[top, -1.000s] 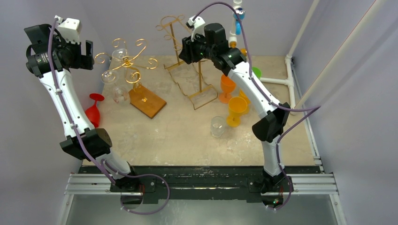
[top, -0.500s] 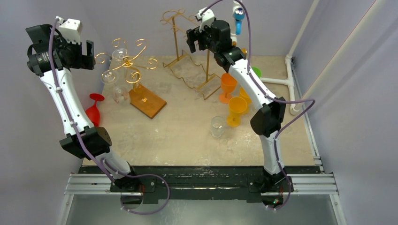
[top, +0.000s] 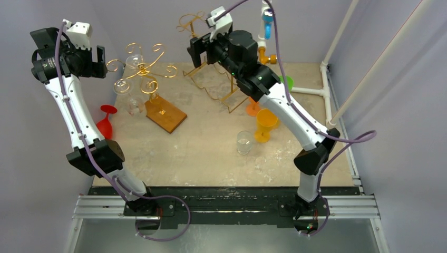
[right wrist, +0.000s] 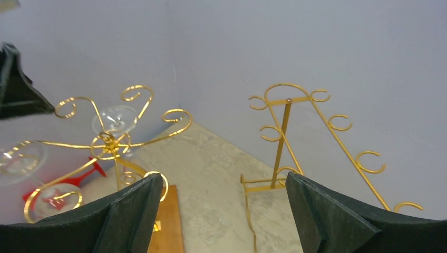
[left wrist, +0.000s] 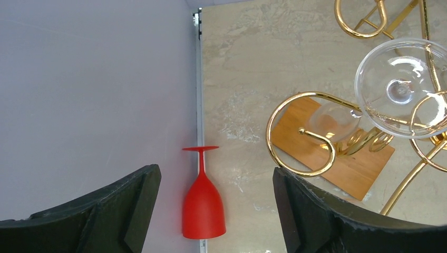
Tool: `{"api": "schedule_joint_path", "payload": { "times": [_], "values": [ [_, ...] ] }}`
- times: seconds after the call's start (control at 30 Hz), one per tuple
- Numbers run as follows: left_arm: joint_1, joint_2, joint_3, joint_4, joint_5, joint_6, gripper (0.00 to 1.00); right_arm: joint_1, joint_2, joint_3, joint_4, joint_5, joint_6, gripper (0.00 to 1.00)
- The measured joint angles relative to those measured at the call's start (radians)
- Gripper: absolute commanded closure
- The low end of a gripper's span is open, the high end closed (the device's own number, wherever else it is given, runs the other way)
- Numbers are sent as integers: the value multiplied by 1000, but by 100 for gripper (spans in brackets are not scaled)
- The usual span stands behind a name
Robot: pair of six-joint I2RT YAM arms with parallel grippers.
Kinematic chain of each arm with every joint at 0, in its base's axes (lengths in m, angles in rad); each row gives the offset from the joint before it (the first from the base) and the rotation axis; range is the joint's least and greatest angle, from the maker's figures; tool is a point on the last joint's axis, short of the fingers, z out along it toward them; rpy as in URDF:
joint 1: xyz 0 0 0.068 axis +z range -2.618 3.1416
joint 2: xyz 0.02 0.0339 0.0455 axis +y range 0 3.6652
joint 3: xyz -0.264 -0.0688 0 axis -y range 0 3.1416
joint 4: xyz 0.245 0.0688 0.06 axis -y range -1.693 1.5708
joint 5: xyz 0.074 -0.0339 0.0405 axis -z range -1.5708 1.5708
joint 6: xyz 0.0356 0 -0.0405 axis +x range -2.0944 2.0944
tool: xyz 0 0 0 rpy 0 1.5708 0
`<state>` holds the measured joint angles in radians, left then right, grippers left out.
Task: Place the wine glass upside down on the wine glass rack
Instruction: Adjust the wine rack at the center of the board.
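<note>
I am holding left gripper [left wrist: 213, 182] and right gripper [right wrist: 224, 184] wide, empty: clear glass [left wrist: 379, 105] racked, red glass [left wrist: 203, 205] waiting at left edge of table [left wrist: 248, 68].

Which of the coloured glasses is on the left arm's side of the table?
The red glass, against the left wall near the spiral rack. The orange glass, yellow glass and green glass are all far off to the right.
</note>
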<state>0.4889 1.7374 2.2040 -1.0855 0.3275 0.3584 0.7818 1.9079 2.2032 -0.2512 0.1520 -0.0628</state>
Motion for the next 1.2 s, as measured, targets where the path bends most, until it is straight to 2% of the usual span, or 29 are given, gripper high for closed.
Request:
{"api": "schedule_joint_path", "payload": {
  "times": [0.13,0.23,0.57,0.7,1.2],
  "values": [
    [0,1,0,0,-7,1,16,-13,-87,-37,6,-18,122,20],
    [0,4,5,2,-10,1,16,-26,-85,-28,5,-54,244,23],
    [0,5,5,7,-10,1,16,-27,190,23,5,-275,605,31],
    [0,5,5,8,-10,1,17,-27,236,-5,42,-322,714,33],
    [0,5,5,21,-14,1,17,-29,233,-101,263,-401,927,58]
  ]
}}
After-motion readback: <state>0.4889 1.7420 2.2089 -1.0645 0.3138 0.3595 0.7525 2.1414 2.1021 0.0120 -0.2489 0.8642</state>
